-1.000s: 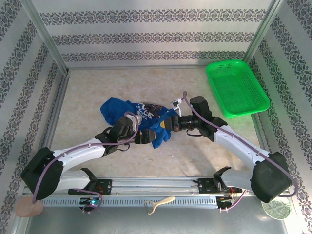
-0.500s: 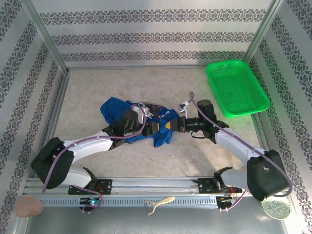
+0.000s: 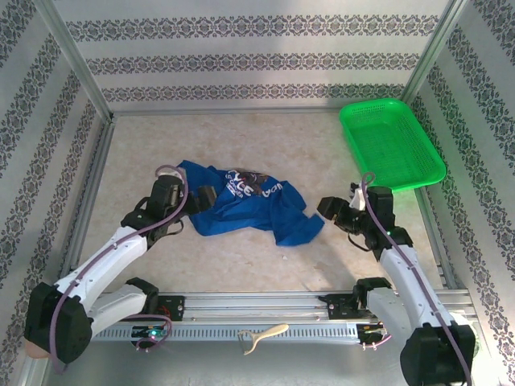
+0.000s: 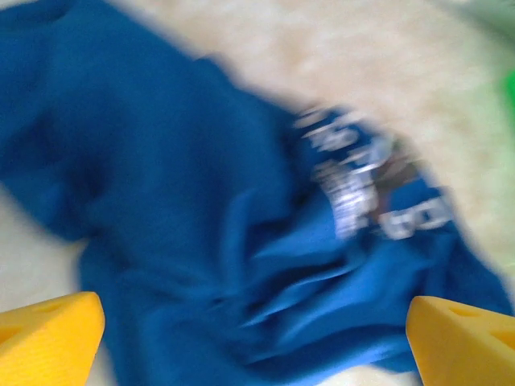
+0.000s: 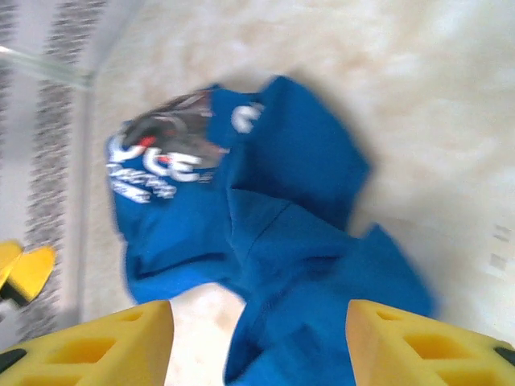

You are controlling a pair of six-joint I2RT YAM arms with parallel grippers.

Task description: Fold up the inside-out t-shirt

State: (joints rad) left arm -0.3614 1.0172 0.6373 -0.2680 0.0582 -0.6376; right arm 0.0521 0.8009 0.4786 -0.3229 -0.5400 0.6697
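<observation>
The royal-blue t-shirt (image 3: pixel 245 207) lies crumpled mid-table, its round dark graphic and pale lettering (image 3: pixel 251 186) facing up near the far edge. My left gripper (image 3: pixel 204 195) sits at the shirt's left end; in the left wrist view it (image 4: pixel 256 346) is open wide above the blue cloth (image 4: pixel 185 209), holding nothing. My right gripper (image 3: pixel 327 207) hangs just off the shirt's right corner. In the right wrist view it (image 5: pixel 259 346) is open, with the shirt (image 5: pixel 298 241) lying loose on the table between and beyond its yellow fingers (image 5: pixel 100 346).
A green mesh basket (image 3: pixel 392 143) stands at the back right corner. Patterned walls with metal posts enclose the table on three sides. A pale beige tool (image 3: pixel 264 336) lies on the front rail between the arm bases.
Both arms have pulled apart from the middle, left arm leftward and right arm rightward. The right gripper has opened and let go of the shirt, which now lies spread wider on the table.
</observation>
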